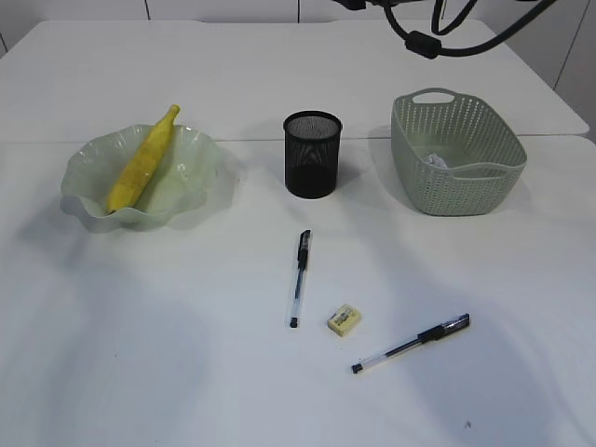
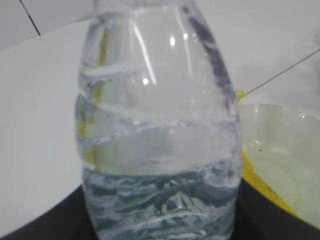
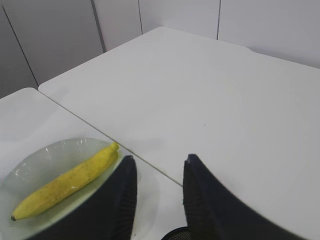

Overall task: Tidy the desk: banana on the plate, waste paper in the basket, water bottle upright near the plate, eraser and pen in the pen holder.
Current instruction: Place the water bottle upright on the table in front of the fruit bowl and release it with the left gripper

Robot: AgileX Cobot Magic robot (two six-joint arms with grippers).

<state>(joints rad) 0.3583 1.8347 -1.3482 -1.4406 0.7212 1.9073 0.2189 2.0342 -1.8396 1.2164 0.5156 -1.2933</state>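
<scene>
As things lie now: banana and paper look settled; the bottle, two pens and eraser are not yet placed.
Water bottle: absent from the table in the exterior view. It fills the left wrist view at close range, long axis upright there, water in its lower part.
Left gripper: dark parts frame the bottle's base on both sides. I judge it clamped on the bottle and carrying it off the table.
Deciding relation: in the left wrist view the plate lies just right of the bottle and a little farther off. The set-down spot is therefore beside the plate, and the left arm is the nearer one.
Plate contents: the banana, lying slantwise with its stem toward the far right rim.
Basket: far right, with crumpled waste paper inside.
Pen holder: centre, between plate and basket; I cannot tell if anything is inside.
Left pen: near the holder, long axis running near to far.
Eraser: just right of that pen's near tip.
Right pen: nearer still, slanting from near left to far right.
Right gripper: fingers apart with nothing between them, held high and facing the plate; pens and eraser are outside its view.
</scene>
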